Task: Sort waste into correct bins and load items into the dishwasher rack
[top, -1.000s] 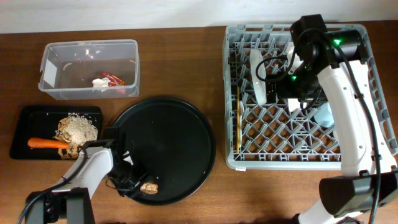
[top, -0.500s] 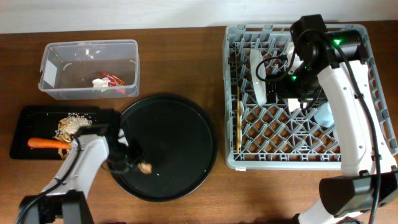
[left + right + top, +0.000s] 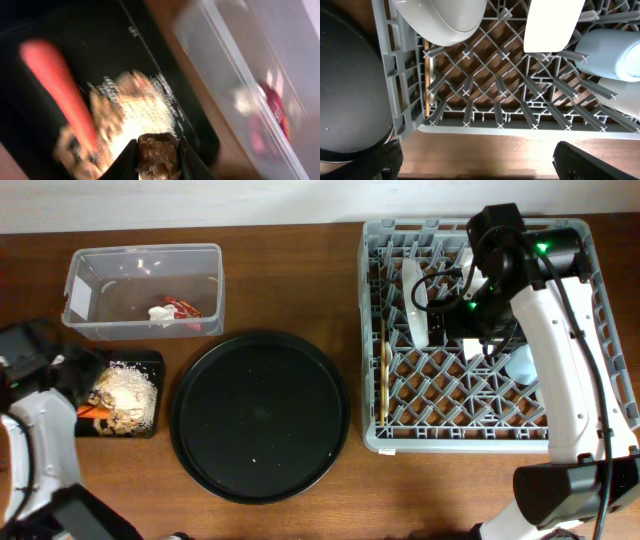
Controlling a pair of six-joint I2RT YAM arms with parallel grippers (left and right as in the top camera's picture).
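My left gripper [image 3: 157, 165] is shut on the small brown lump [image 3: 157, 152] and holds it above the shallow black tray [image 3: 150, 360]. That tray holds the beige food scraps [image 3: 130, 388] and the orange carrot [image 3: 60, 90]. The clear tub [image 3: 145, 290] behind it holds the red wrapper [image 3: 186, 309] and the white scrap [image 3: 160, 313]. My right gripper [image 3: 480, 165] is open and empty over the front of the grey rack [image 3: 470, 435]. The rack holds the cream bowl [image 3: 445, 17], white plate [image 3: 552, 22], light-blue cup [image 3: 615, 52], white cup [image 3: 625, 95] and fork [image 3: 426, 75].
The large round black tray [image 3: 260, 415] lies between the black tray and the rack, with only a few crumbs on it. My left arm [image 3: 35, 430] comes in along the table's left edge. My right arm [image 3: 560, 350] stretches over the rack's right half.
My left gripper has carried the brown lump off the round tray, leftward, to above the shallow black tray. The right arm has not moved.
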